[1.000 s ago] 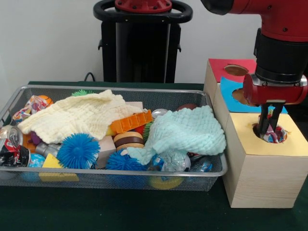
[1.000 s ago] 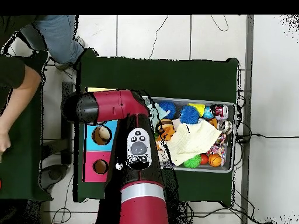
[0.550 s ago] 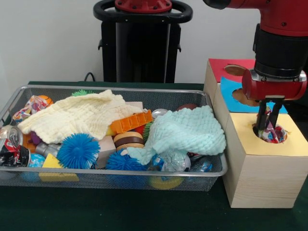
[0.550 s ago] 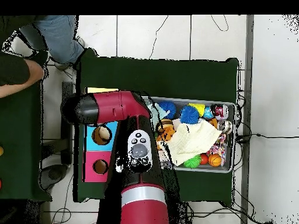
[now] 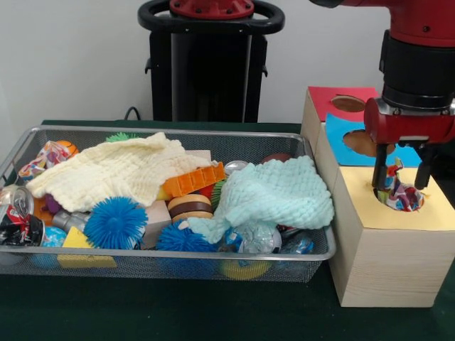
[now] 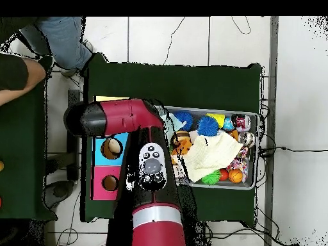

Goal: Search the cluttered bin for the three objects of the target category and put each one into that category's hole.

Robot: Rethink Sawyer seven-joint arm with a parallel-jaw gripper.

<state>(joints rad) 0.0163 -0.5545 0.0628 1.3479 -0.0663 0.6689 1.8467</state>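
Front view: hand spread above crumpled wrapper

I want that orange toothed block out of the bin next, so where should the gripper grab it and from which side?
Come straight down on the orange toothed block and pinch across its narrow width near the exposed right end; its left end runs under the cream cloth.

basket: silvery wire mesh, shiny
cloths: knitted, soft, matt
spiky balls: rubbery bristles
box: pale bare wood, matt
can: glossy metal
arm: smooth red shell, glossy
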